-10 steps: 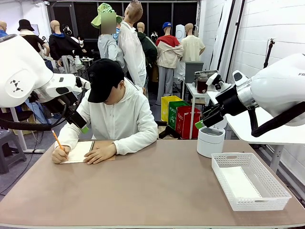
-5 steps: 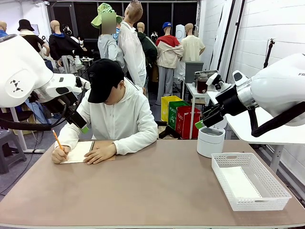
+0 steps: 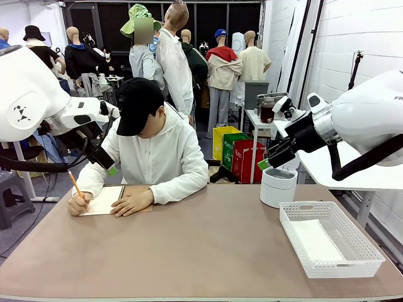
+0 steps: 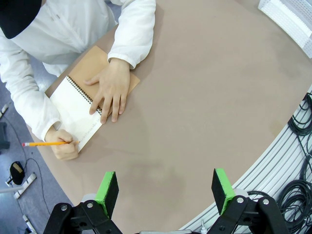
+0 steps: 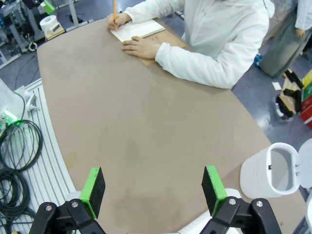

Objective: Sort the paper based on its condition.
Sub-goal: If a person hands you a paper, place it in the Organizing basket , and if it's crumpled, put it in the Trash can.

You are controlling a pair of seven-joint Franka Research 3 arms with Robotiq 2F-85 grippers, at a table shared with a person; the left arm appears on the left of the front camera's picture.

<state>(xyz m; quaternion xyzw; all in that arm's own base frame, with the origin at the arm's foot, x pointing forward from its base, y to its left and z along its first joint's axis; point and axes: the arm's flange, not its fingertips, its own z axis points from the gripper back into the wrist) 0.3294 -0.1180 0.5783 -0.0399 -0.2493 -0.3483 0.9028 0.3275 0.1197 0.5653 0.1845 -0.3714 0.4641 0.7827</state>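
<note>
We see the brown table (image 3: 201,251) filling the lower half of the front view. A person (image 3: 157,148) in a white hoodie sits at its far edge, upper left of centre, bent over a spiral notebook (image 4: 73,102). The left gripper (image 4: 165,187) hangs above the table with its jaws spread wide and nothing between the green pads. The right gripper (image 5: 153,187) is the same: wide apart, empty, up in the air. A white mesh basket (image 3: 327,270) sits lower right in the front view, with a white bin (image 3: 278,187) just above it in frame. The paper (image 3: 317,242) is one sheet lying flat inside the basket. One hand (image 4: 111,90) is flat on the notebook; the other hand (image 4: 63,146) holds an orange pencil (image 4: 46,144) at the open page.
</note>
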